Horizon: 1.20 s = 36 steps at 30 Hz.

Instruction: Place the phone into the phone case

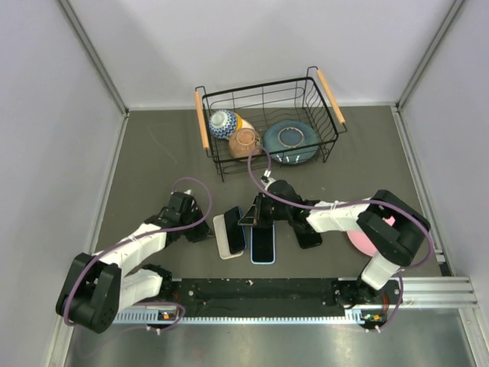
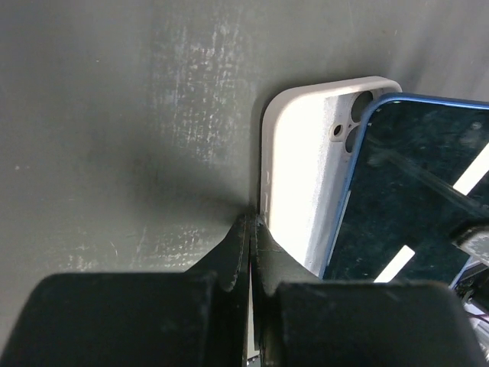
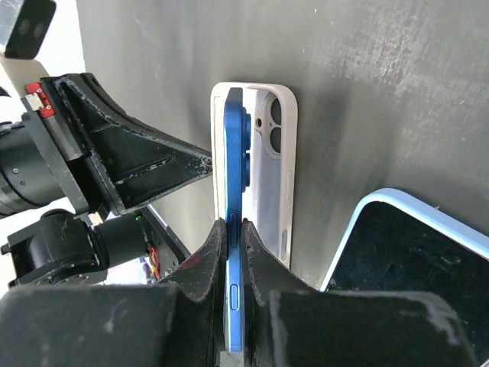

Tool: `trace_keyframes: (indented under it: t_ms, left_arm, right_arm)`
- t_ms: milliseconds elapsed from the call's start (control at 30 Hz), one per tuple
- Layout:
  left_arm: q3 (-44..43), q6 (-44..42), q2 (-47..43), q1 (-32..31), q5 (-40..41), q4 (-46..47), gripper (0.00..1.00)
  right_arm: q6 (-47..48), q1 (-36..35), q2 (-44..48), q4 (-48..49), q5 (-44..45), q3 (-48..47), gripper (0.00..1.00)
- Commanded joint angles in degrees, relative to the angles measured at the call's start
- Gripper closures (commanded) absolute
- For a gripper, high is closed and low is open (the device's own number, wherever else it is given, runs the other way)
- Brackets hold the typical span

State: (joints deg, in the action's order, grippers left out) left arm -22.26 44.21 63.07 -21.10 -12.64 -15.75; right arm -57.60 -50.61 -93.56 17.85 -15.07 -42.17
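The white phone case lies flat on the table, open side up. Over it the blue phone stands tilted on its long edge, with my right gripper shut on it. In the right wrist view my fingers pinch the phone by its side buttons, and the case lies just beyond it. My left gripper is shut and holds nothing. Its tip rests against the left edge of the case, while the phone leans over the case's right half.
A second phone in a light blue case lies right of the white case, and a dark phone lies further right. A pink object sits under the right arm. A wire basket with bowls stands at the back.
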Motion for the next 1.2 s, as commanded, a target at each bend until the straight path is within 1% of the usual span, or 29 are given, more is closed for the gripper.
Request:
trace_keyframes:
  t_ms: [0, 333, 533, 733, 900, 1167]
  left_arm:
    - [-0.41, -1.58, 0.74, 0.18, -1.15, 1.33, 1.0]
    - [-0.5, -1.93, 1.0, 0.27, -1.68, 1.42, 1.0]
    - [-0.33, -1.4, 1.0, 0.19, -3.09, 1.6, 1.0]
    - [-0.41, -1.23, 2.06, 0.19, -3.7, 2.21, 1.0]
    - [-0.24, -0.61, 1.8, 0.27, -4.41, 2.48, 1.0]
    - [-0.24, -0.35, -0.05, 0.27, -4.15, 1.07, 1.0]
  right_arm:
    - [-2.34, -0.89, -1.89, 6.94, -2.86, -2.74, 1.0]
    - [-3.48, -1.16, -6.9, 9.4, -5.06, -3.44, 1.0]
    - [-4.36, -1.16, -8.65, 12.74, -4.79, -3.09, 1.0]
    - [-3.22, -1.33, -11.82, 13.27, -6.55, -4.41, 1.0]
    - [-3.65, -1.86, -13.93, 15.45, -5.94, -3.79, 1.0]
    - [-4.45, -2.39, -14.02, 16.17, -4.88, -3.53, 1.0]
